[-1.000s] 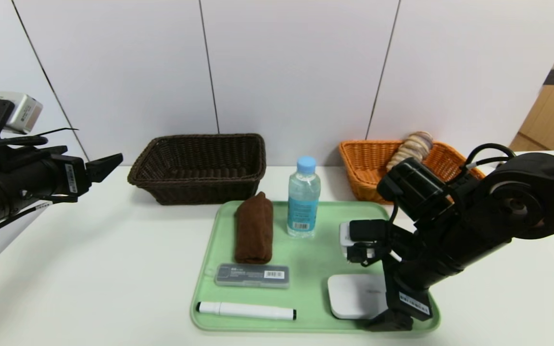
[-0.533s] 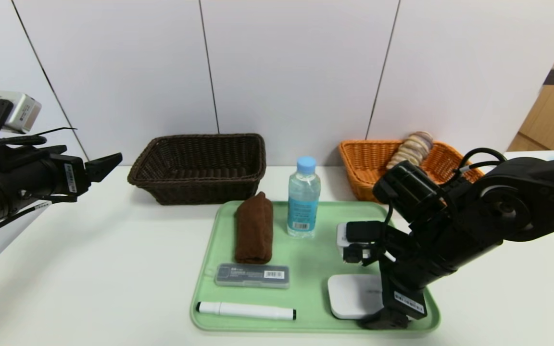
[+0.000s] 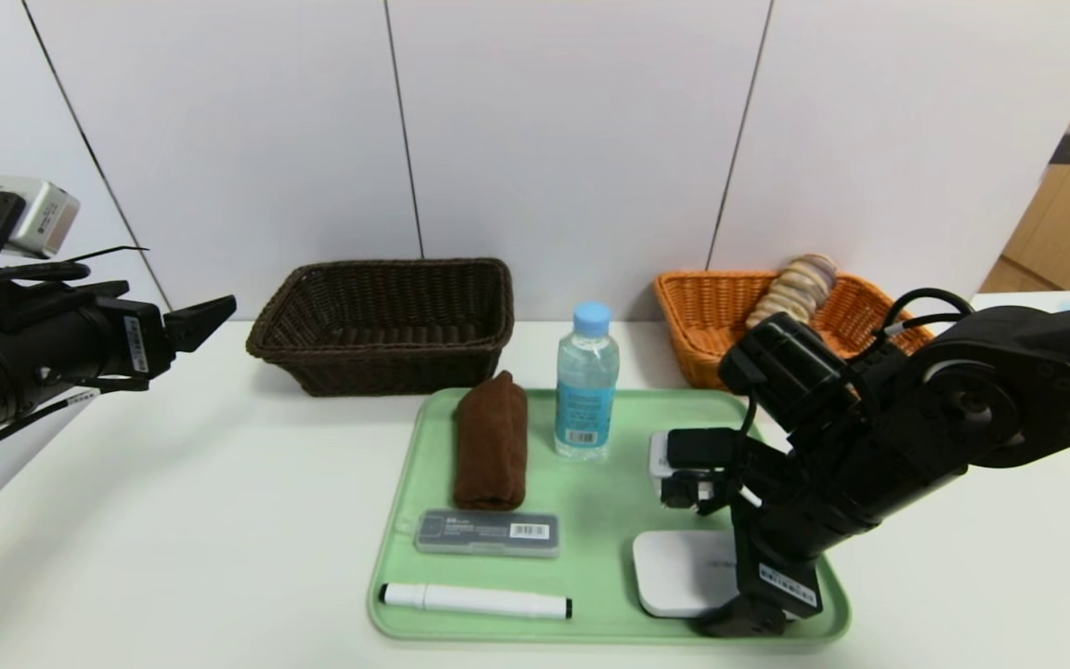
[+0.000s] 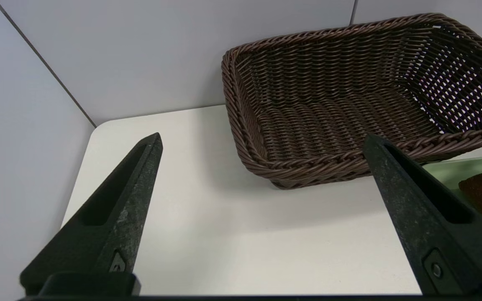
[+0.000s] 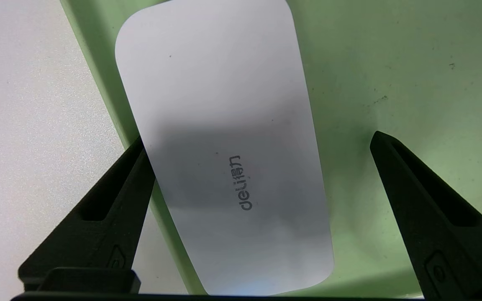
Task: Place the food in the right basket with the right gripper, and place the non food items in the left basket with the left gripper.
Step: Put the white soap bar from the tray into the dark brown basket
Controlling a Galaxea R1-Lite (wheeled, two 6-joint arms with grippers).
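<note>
A: Largest items?
B: Green tray (image 3: pixel 609 483) at lower centre; brown basket (image 3: pixel 386 321) and orange basket (image 3: pixel 730 311) behind.

A: Grippers?
B: Right gripper (image 5: pixel 262 179) spread wide, straddling white box (image 5: pixel 224 138) at tray's lower right, gripping nothing. Left gripper (image 4: pixel 262 184) at left edge, wide open, empty.
</note>
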